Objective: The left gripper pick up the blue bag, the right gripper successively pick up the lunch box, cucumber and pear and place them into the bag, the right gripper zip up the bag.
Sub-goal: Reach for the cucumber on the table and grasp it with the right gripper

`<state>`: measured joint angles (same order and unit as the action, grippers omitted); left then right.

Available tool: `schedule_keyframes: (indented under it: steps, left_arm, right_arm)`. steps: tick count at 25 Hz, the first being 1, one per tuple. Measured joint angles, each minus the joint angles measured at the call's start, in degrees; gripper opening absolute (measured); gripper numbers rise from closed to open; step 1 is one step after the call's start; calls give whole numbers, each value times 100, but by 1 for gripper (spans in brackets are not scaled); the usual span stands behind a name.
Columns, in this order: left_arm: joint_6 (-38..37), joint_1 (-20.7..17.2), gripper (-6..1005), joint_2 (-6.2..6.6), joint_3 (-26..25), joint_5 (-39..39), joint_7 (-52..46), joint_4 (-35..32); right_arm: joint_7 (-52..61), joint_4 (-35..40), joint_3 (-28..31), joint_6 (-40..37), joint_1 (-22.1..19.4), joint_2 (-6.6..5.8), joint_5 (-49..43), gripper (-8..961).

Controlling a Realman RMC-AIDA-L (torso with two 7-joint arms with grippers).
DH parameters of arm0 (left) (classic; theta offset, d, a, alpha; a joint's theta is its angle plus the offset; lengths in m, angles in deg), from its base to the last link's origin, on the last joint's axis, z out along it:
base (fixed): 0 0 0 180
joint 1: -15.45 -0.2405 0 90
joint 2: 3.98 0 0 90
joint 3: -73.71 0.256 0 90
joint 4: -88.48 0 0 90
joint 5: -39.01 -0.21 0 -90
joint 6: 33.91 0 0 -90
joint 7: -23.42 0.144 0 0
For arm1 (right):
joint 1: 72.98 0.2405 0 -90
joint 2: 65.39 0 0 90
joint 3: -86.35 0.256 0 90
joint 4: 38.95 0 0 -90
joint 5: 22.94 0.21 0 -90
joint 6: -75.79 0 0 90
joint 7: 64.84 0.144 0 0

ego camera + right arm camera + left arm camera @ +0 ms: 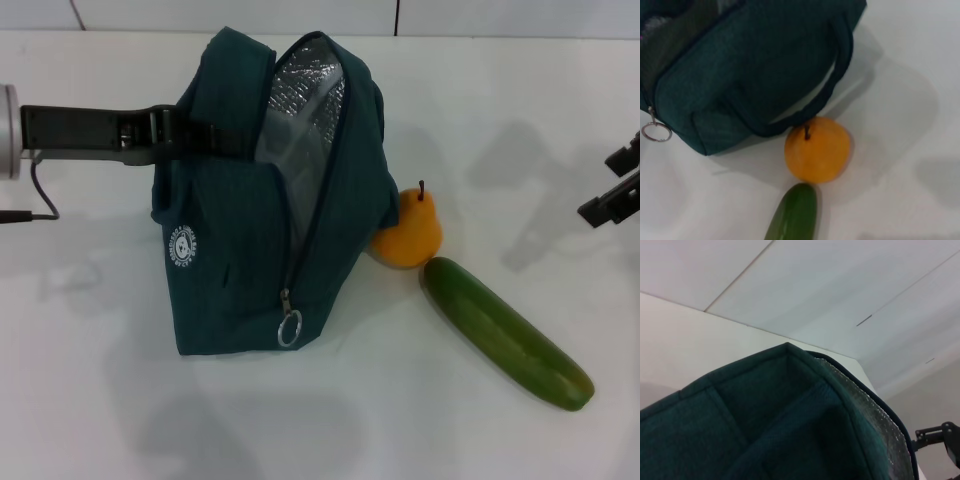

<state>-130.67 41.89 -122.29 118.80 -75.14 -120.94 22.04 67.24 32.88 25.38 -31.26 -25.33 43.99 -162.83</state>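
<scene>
White table (480, 90), pale wall behind; blue bag (240, 260) is held upright at its upper side by left gripper (215, 142), fingers pinching fabric, so the unzipped mouth gapes for loading; pear (408, 232) touching bag's side, cucumber (505, 332) just beyond pear; lunch box not visible; right gripper (615, 195) well away from bag, fingers open.

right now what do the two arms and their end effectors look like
The left arm has a silver metal cylinder section with a thin dark cable looping below it, leading into a flat black bar that ends in the left end effector by the blue bag. The right end effector shows only as angular black parts at the head view's edge.
</scene>
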Motion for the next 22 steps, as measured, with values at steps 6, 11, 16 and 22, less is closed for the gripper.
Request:
schedule_keyframes:
  steps: [6, 11, 16, 22]
  left_arm:
    - [108, 63, 32, -6, 1, -2, 60, 79]
    - [147, 273, 32, -4, 0, -8, 167, 395]
    - [152, 339, 32, -2, 1, -13, 214, 464]
    - [180, 361, 32, 2, 0, -11, 223, 466]
  right_arm:
    - [408, 3, -30, -163, 234, 376, -557, 846]
    - [601, -153, -120, -171, 326, 561, -624, 832]
    - [628, -546, -388, -43, 548, 628, -670, 818]
    - [633, -901, -817, 301, 588, 651, -671, 687]
